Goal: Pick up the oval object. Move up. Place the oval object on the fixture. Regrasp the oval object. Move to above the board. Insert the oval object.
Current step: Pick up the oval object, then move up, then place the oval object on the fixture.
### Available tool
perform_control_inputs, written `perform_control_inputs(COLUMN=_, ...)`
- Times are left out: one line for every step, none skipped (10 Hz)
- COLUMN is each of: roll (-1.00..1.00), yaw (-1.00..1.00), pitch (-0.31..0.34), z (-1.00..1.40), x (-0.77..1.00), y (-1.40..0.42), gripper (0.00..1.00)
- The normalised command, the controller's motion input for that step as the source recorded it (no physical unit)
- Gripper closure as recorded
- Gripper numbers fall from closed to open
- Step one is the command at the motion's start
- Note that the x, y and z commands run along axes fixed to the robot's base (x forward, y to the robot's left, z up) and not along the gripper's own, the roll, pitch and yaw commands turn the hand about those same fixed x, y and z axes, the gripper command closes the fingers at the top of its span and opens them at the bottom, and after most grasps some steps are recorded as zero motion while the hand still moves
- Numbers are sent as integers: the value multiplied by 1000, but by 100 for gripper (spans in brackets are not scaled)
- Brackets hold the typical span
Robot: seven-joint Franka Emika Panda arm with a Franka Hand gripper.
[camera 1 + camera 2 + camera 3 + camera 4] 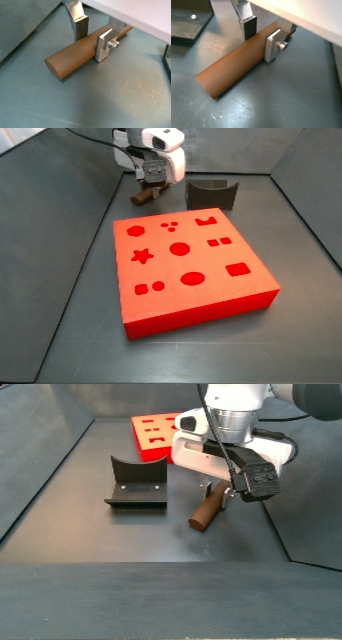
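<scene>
- where it lies flat on the grey floor (100,105), the oval object (72,56) shows as a smooth brown peg with a flat rounded end face, seen in both wrist views (231,70).
- the gripper (91,37) is down over the peg, its silver fingers (104,44) standing on either side of the peg's far half; the dark pads look pressed to the wood, so it seems clamped on the oval object.
- in a side view the peg (207,508) rests between the fixture (135,482) and the side wall, apart from both.
- the board (186,263), bright red with star, circle and square cut-outs, sits well apart from the peg, in the middle of the floor.
- open floor lies around the peg's free end; the fixture (211,194) stands just beside the board's far edge.
- the floor is matt and lightly scuffed.
</scene>
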Motion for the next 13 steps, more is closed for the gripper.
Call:
perform_control_inputs(roll=0, yaw=0, pitch=0, z=0, x=0, y=0, gripper=100)
perform_control_inputs(roll=0, yaw=0, pitch=0, z=0, x=0, y=0, gripper=100)
perform_control_inputs(roll=0, yaw=0, pitch=0, z=0, x=0, y=0, gripper=100)
perform_control_inputs(roll=0, yaw=0, pitch=0, z=0, x=0, y=0, gripper=100)
perform_control_inputs(roll=0, yaw=0, pitch=0, z=833, x=0, y=0, gripper=100)
perform_control_inputs(roll=-6, yaw=-9, pitch=-16, z=862, x=29, y=-60, gripper=100)
perform_control_inputs(roll=2, yaw=-13, pitch=27, z=719, x=-21, y=-56, gripper=100)
perform_control_inputs(roll=13, yaw=-16, pitch=35, z=638, x=-20, y=-42, gripper=100)
perform_control_inputs(roll=35, yaw=-22, pitch=50, z=457, x=-20, y=-17, gripper=100)
perform_control_inputs(roll=58, yaw=-27, pitch=54, z=267, x=-23, y=-2, gripper=100)
perform_control_inputs(roll=0, yaw=0, pitch=0, z=1000, x=0, y=0, gripper=100)
perform_control_inputs(roll=16, yaw=3, pitch=-7, z=1000, x=3, y=2, gripper=100)
perform_control_inputs(roll=21, yaw=0, pitch=14, z=1000, x=-9, y=4, gripper=100)
